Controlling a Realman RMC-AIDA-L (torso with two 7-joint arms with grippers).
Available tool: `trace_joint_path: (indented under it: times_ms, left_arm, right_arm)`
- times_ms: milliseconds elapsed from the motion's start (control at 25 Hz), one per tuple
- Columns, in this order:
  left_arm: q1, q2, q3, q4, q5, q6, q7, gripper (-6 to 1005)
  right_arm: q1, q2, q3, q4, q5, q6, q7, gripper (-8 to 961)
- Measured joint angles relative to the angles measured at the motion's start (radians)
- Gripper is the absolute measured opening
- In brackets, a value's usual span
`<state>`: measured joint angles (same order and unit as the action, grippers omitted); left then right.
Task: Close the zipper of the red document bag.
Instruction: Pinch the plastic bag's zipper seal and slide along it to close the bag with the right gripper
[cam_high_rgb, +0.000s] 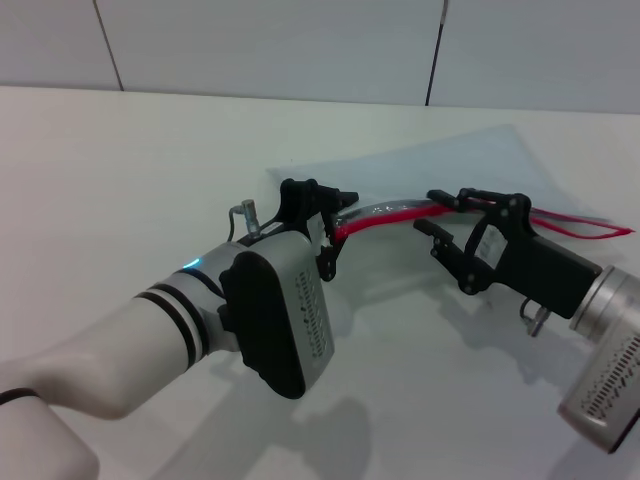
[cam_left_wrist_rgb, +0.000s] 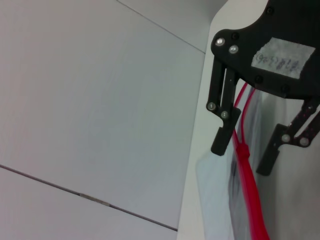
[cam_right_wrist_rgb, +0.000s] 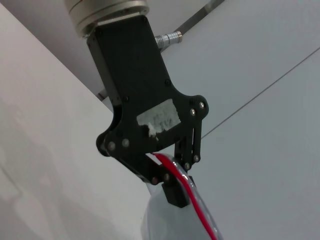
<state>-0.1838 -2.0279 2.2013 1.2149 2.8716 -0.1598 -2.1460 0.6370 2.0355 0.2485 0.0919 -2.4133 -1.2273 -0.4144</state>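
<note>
Red document bag (cam_high_rgb: 480, 160): pale translucent pouch, flat on the white table (cam_high_rgb: 130, 180) toward its far edge, close to the wall (cam_high_rgb: 300, 40). Near long edge lifted off the surface.

Zipper (cam_high_rgb: 385, 212): red strip along that lifted edge, bowed upward between the two arms; splits into an open loop at the bag's right end.

Left end effector (cam_high_rgb: 322, 215): at the bag's left end, fingers narrow, pinching the zipper edge. Left wrist view shows the red strip between the fingers (cam_left_wrist_rgb: 221, 142).

Right end effector (cam_high_rgb: 437, 212): further right along the zipper, jaws set apart around the strip; contact cannot be told.
</note>
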Motion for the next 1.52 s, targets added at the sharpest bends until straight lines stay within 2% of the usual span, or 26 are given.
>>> trace_joint_path:
  times_ms: [240,480,1000,1520]
  left_arm:
    - [0.000,0.000,0.001,-0.008,0.000,-0.023,0.000,55]
    - [0.000,0.000,0.000,-0.009,-0.001,-0.023,0.000,54]
    - [-0.006,0.000,-0.005,-0.020,-0.002,-0.023,0.000,55]
    - [-0.009,0.000,0.001,-0.021,-0.002,-0.023,0.000,55]
  right_arm:
    - [0.007,0.000,0.000,0.002,0.001,0.010,-0.001,299]
    - [0.008,0.000,0.000,0.011,0.001,0.010,-0.002,264]
    - [0.005,0.000,-0.004,0.030,0.000,0.010,-0.044,120]
    - [0.001,0.000,-0.002,0.026,0.000,0.011,-0.055,68]
